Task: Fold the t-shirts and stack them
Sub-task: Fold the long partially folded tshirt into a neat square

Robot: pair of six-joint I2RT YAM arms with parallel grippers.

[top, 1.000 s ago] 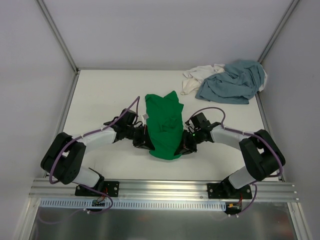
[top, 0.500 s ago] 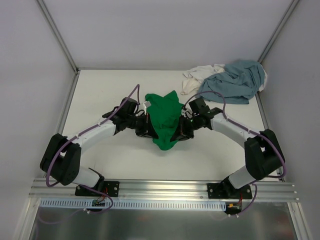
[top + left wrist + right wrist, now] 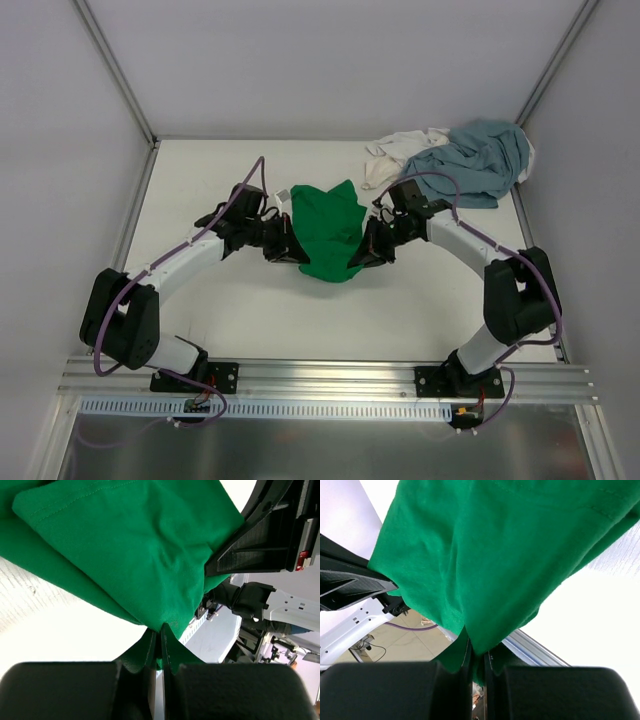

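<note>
The left tool and right tool are each clamped tight on a near edge of the bright green soft cloth t-shirt. It spans between them, its far part resting ahead on the white bench. Best carried forward level, in step, hem taut, then laid square.

No words, numbers or signs can be read anywhere in these pictures.
</note>
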